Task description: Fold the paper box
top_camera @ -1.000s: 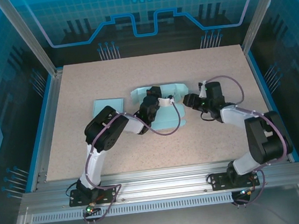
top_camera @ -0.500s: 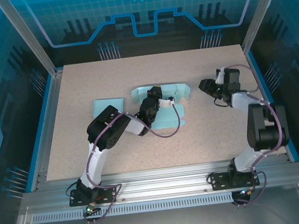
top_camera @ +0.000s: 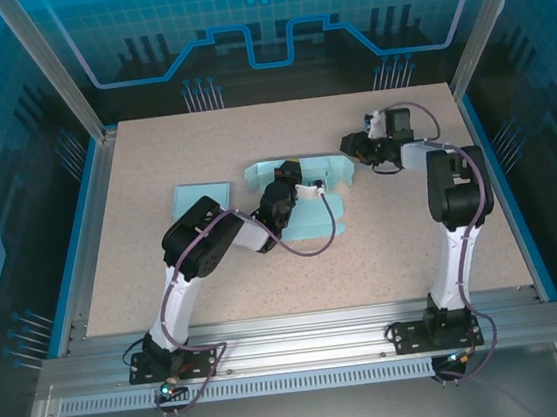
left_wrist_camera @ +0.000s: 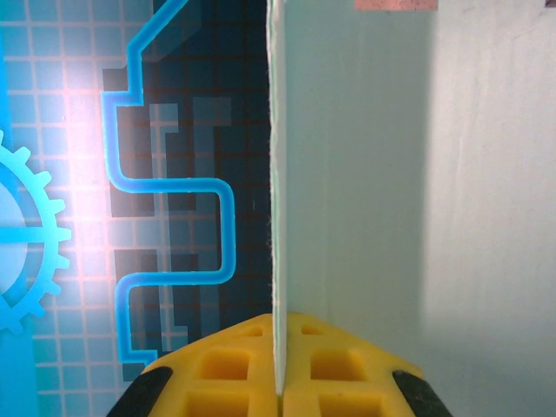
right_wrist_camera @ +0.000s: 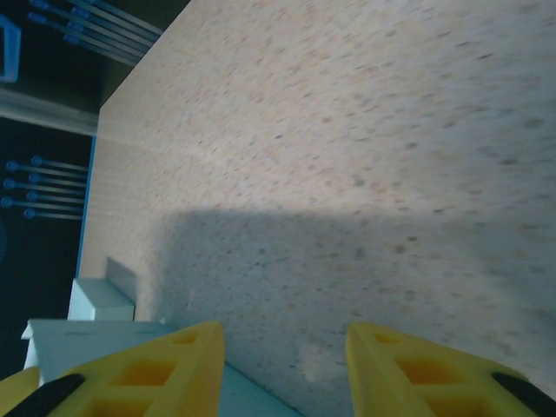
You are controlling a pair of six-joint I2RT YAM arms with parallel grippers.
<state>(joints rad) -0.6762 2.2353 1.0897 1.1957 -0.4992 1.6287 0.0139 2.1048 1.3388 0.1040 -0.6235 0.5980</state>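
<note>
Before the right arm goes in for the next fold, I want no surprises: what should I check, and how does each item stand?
1. Hold: left gripper shut on the upright panel of the paper box: ok.
2. Free arm: right gripper open, nothing between its fingers: ok.
3. Approach: right gripper sits by the box's right end: ok. Whether it touches the box: cannot tell.
4. Spare: flat paper piece lies apart, left of the box: ok.
5. Crease at the panel's foot square: cannot tell.
</note>
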